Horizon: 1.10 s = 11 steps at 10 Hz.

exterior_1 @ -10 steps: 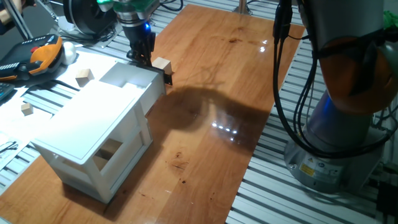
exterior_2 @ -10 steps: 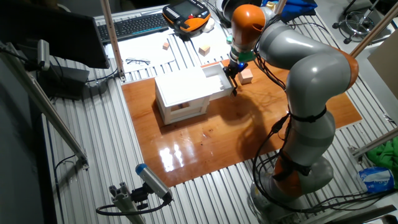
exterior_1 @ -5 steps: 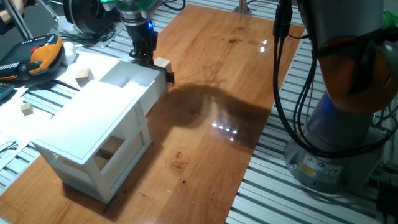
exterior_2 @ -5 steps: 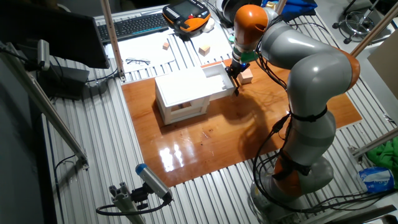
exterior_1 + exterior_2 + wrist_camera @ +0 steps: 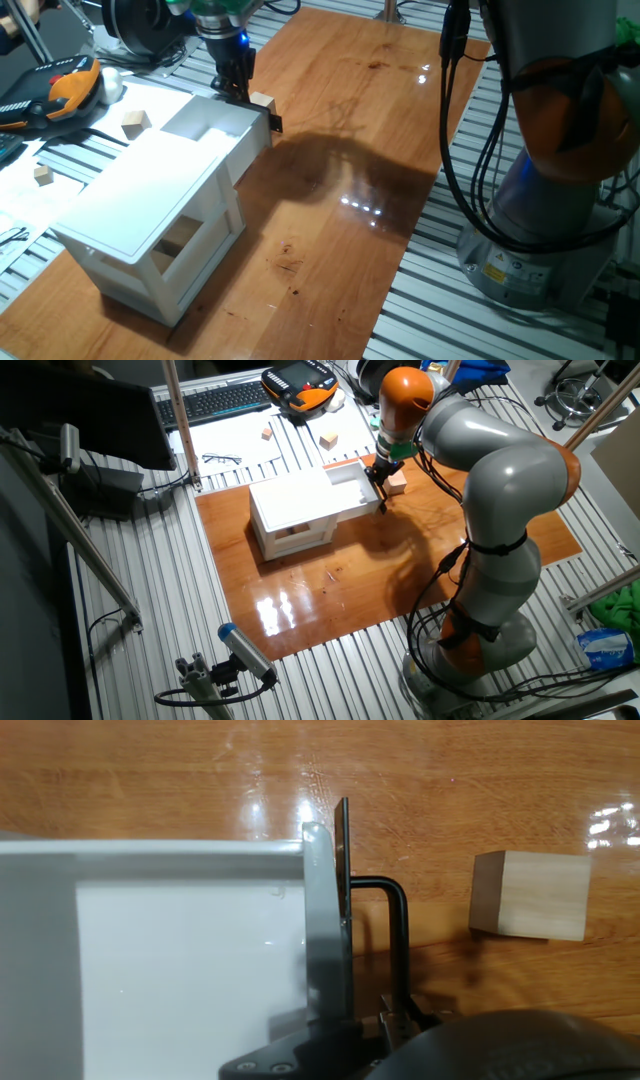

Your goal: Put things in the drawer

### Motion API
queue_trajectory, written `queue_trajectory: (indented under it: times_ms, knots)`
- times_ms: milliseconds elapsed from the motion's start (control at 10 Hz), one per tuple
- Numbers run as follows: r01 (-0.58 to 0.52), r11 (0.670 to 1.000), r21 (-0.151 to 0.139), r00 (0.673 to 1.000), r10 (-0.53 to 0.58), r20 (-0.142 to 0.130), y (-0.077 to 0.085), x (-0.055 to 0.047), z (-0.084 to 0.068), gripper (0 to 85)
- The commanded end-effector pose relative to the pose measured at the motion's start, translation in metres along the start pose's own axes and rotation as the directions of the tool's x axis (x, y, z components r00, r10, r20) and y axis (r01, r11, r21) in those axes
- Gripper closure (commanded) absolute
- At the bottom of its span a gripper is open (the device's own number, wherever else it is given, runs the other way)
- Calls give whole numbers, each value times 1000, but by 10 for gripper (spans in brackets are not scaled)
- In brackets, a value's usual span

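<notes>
The white cabinet (image 5: 140, 200) stands on the wooden table with its drawer (image 5: 215, 125) pulled out and nothing visible inside. In the hand view the drawer's white floor (image 5: 190, 960) and black handle (image 5: 395, 920) show. My gripper (image 5: 240, 92) hangs at the drawer's front wall, its fingers closed on the handle; it also shows in the other fixed view (image 5: 379, 475) and in the hand view (image 5: 335, 830). One pale wooden cube (image 5: 262, 101) lies on the table just outside the drawer front, right of the fingers in the hand view (image 5: 530, 895).
Two more cubes (image 5: 135, 122) (image 5: 42, 175) lie on the slatted surface left of the cabinet. An orange and black pendant (image 5: 60, 90) lies at the far left. The arm's grey base (image 5: 540, 200) stands at the right, with cables hanging.
My gripper has shifted slightly outward with the drawer's front, toward the cube. The drawer has slid out a little further; the cube has not moved.
</notes>
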State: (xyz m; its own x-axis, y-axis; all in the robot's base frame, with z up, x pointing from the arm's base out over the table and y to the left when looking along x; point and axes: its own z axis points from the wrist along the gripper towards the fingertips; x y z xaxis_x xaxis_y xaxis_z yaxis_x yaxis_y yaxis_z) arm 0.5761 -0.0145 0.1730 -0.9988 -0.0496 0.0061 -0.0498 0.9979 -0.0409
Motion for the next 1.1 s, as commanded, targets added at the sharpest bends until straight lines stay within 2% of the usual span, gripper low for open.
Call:
queue_trajectory:
  times_ms: [0, 500, 1000]
  knots:
    - [0, 1000, -1, 1000, 0, 0, -1, 0, 0, 850]
    - [-3, 1000, 0, 1000, 3, 3, -4, 1, 2, 850]
    - [-22, 1000, -17, 1000, 22, 2, -4, 1, 2, 850]
